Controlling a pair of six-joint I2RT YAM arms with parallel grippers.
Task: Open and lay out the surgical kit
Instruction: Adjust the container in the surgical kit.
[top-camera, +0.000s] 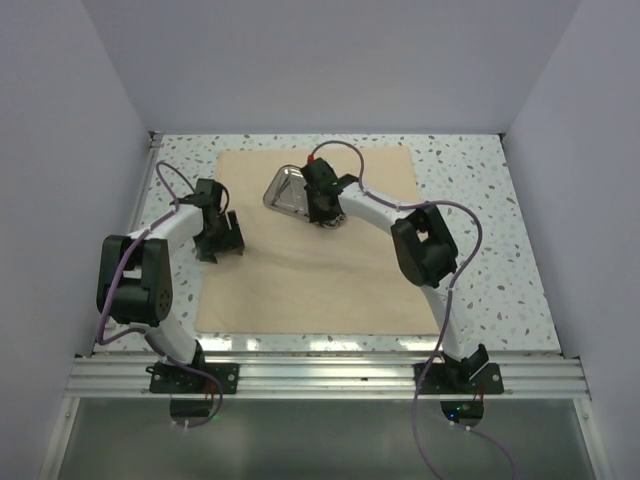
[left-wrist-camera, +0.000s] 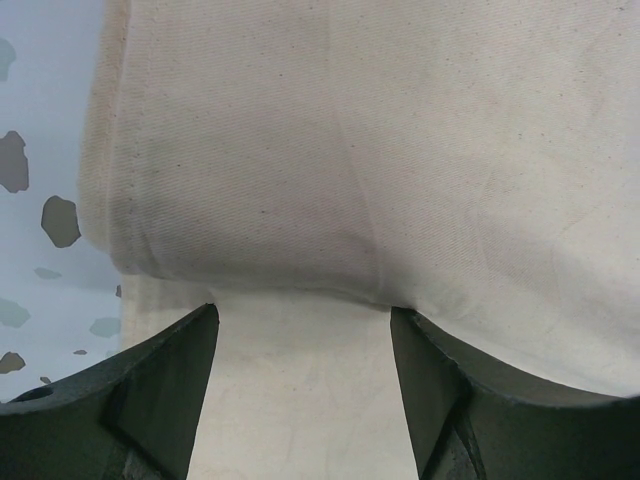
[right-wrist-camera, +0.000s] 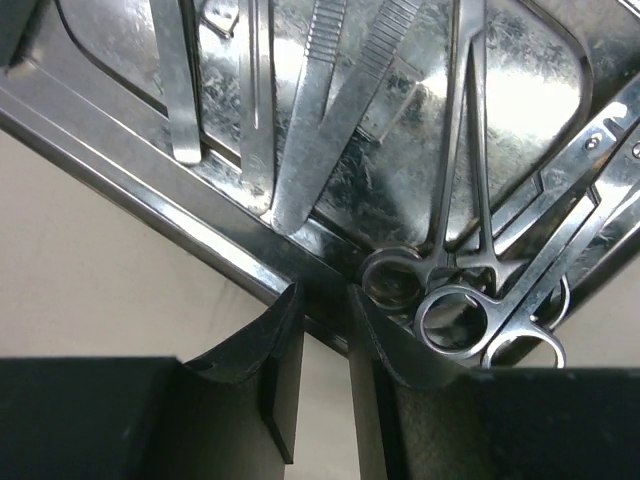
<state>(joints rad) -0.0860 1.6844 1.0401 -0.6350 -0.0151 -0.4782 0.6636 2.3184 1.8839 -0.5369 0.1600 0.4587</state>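
Note:
The beige-tan cloth wrap lies spread flat on the table. The shiny steel tray sits on its far part. My right gripper is at the tray's near right rim. In the right wrist view my right gripper is partly open at the tray's rim. Tweezers and ring-handled scissors and forceps lie inside the tray. My left gripper is at the cloth's left edge. In the left wrist view my left gripper is open over the cloth, with a raised fold of cloth just past its fingertips.
The speckled tabletop surrounds the cloth and shows at the left in the left wrist view. Grey walls enclose the left, right and far sides. An aluminium rail runs along the near edge.

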